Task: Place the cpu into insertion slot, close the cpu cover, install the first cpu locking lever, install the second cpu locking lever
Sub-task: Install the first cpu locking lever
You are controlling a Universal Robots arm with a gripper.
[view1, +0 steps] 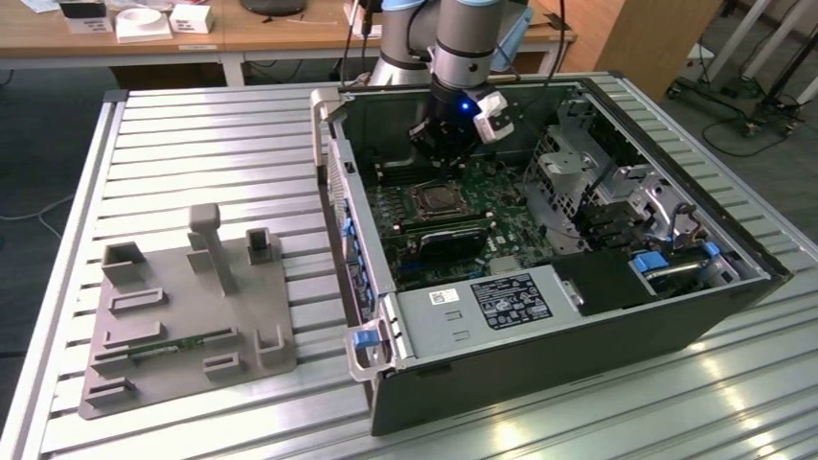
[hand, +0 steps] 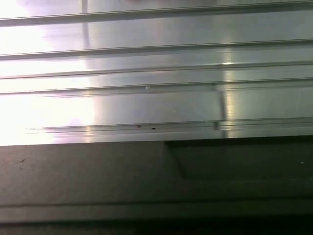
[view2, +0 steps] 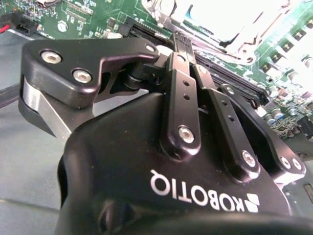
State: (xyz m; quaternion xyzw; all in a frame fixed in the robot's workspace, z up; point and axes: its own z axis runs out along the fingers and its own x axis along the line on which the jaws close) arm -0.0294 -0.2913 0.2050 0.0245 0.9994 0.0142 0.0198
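Exterior view: hand [view1: 438,156] hangs inside the computer case [view1: 665,316], at twelve o'clock of the cpu socket [view1: 442,203]; fingers [view2: 180,49] are clenched together.

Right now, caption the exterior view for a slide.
Arm's gripper hangs inside the open computer case, near the cpu socket.

Ribbed aluminium table [view1: 192,125], brightly lit; wooden desk [view1: 256,34] behind it; grey floor [view1: 38,163]; wheeled stands [view1: 748,96] at the exterior view's right.

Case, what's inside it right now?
A green motherboard with the silvery socket, a labelled grey box and a metal cage. The gripper hangs inside by the socket and covers what lies beneath it.
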